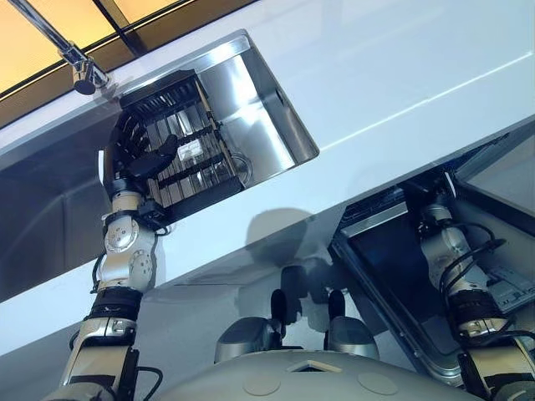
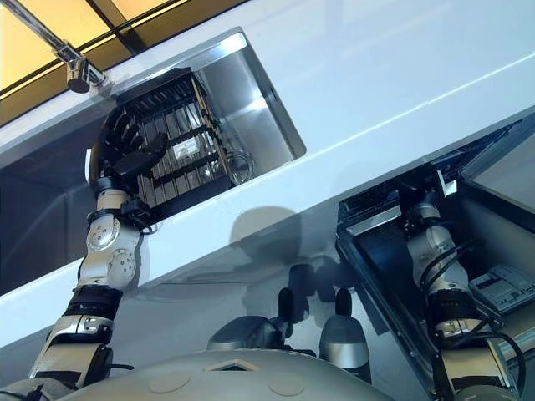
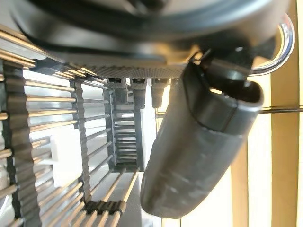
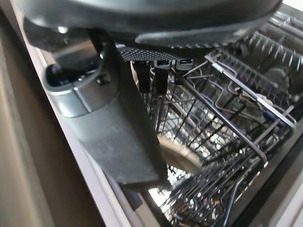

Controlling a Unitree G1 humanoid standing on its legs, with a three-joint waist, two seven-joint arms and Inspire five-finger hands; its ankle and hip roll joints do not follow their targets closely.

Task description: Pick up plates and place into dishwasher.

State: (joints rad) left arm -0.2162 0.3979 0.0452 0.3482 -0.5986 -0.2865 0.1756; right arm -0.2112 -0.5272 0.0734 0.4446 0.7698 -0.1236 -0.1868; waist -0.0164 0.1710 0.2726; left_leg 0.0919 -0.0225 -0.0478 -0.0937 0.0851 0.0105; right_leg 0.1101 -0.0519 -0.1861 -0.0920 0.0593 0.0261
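Two hands work apart: the left hand [image 1: 138,154], fingers spread, could bump the black sink rack [image 1: 188,138]; I cannot tell the right hand's [image 4: 118,137] grip inside the dishwasher rack [image 4: 236,123].

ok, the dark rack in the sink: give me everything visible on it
The dish rack is a dark, boxy frame of parallel slats and bars, plastic and metal by the look, sitting in the steel sink away from the ends. No plates can be made out in its slots. The left hand hangs over its near corner, fingers spread and open; contact cannot be told.
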